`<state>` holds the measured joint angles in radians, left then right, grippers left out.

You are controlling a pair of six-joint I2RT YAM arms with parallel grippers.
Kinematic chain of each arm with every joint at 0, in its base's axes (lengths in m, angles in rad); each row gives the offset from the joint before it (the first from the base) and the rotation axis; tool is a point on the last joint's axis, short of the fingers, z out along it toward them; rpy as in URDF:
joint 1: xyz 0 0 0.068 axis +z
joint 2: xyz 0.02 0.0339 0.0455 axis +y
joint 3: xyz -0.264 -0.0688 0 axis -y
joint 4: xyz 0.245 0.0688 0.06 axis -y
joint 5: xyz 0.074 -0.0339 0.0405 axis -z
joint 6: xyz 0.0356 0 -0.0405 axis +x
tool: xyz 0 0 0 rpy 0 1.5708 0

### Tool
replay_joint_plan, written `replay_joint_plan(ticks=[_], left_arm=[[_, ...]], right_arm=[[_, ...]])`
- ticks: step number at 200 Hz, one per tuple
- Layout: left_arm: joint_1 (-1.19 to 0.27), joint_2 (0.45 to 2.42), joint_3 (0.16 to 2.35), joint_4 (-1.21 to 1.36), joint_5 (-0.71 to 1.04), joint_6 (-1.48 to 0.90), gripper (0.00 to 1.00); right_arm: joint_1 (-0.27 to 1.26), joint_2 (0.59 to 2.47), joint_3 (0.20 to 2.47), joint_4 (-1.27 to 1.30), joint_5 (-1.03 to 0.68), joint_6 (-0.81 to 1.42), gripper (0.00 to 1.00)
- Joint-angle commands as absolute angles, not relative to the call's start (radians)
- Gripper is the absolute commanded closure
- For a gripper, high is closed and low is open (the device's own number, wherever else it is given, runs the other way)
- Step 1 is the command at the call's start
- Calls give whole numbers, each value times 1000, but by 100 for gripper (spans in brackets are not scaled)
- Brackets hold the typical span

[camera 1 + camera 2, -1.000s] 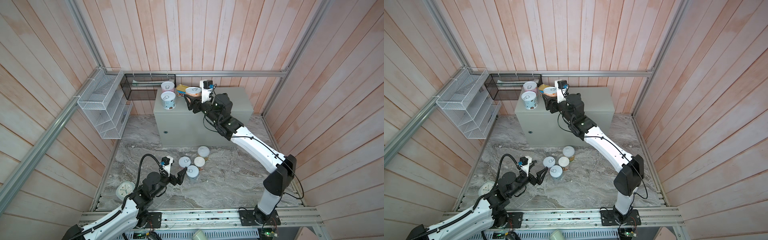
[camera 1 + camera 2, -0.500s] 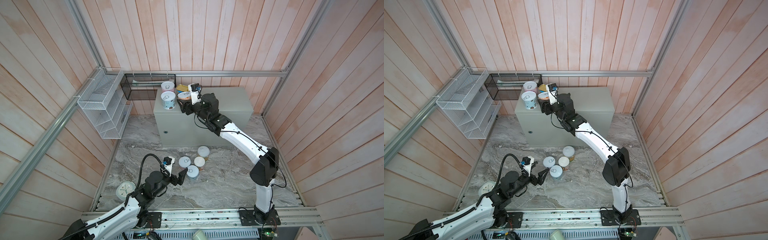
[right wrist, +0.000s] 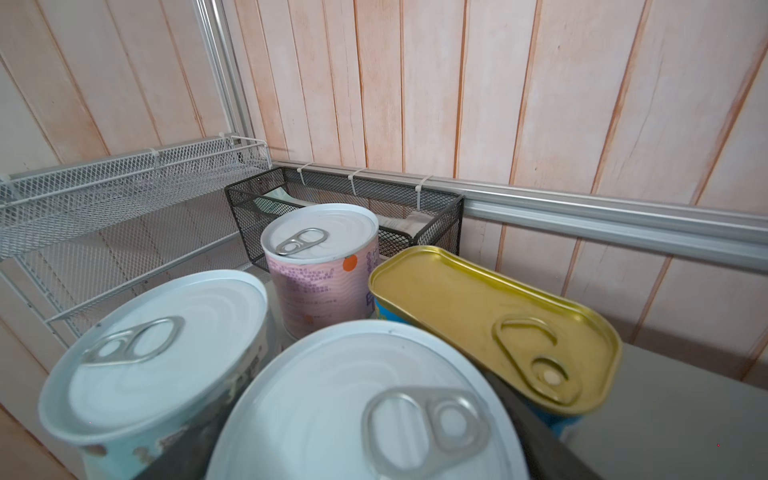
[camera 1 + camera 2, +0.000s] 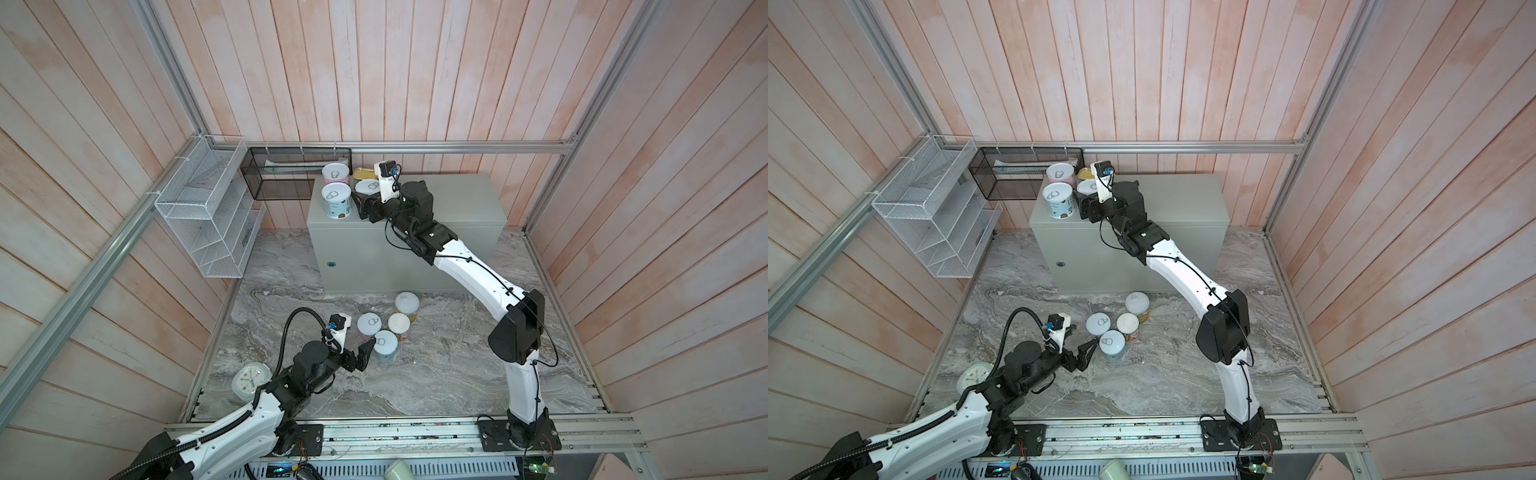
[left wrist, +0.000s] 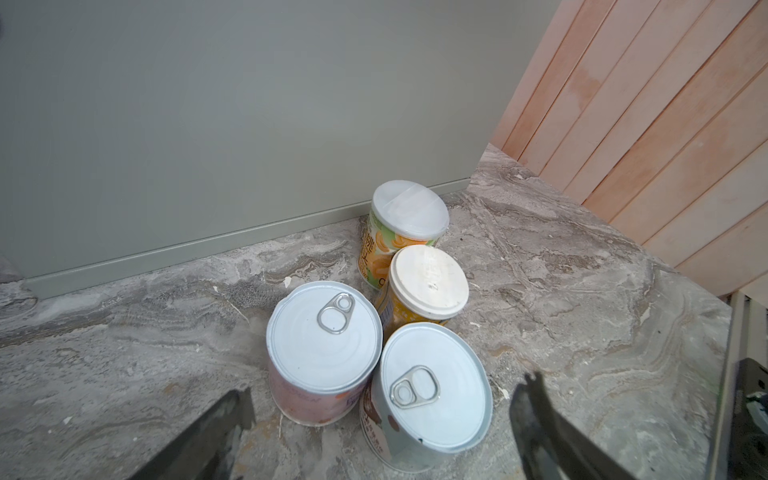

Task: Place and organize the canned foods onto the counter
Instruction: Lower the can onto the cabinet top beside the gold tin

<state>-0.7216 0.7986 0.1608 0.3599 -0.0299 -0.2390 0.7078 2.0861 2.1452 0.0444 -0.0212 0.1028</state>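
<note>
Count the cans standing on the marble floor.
4, clustered in front of the cabinet: the far white-lidded can closest to it, the near white-lidded can, the pink can, and the front pull-tab can nearest the left hand. None looks hidden.

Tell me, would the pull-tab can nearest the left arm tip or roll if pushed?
Likely stiff: the can looks metal, lid sealed. Upright on the flat floor, it should slide under a low push; tipped, being round, it would probably roll. The pink can beside it may shift too.

Two arms, white shells, black joints. Left arm (image 4: 241,424): looped black hose (image 4: 283,336). Right arm (image 4: 473,268): thin clipped cable (image 4: 469,259).
</note>
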Motion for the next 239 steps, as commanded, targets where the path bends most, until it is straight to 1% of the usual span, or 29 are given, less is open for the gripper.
replay_joint_plan(ticks=[1,51,109,163,191,214,239], left_arm=[[-718,799,183,385,-19,-236,0],[-718,802,186,374,-31,-229,0],[-718,782,185,362,-50,-229,0],[-718,799,178,371,-89,-247,0],[-717,839,188,384,-100,-250,0],[-718,882,194,406,-92,-249,0],[-719,938,216,409,-88,-263,0]], right_arm=[[703,2083,2191,54,-26,99,10],[704,2009,2133,50,3,95,9],[706,1765,1855,116,93,75,8],[715,1386,1417,192,196,145,8],[716,1194,1194,164,261,221,8],[716,1047,1021,160,274,273,9],[716,943,890,124,274,319,8]])
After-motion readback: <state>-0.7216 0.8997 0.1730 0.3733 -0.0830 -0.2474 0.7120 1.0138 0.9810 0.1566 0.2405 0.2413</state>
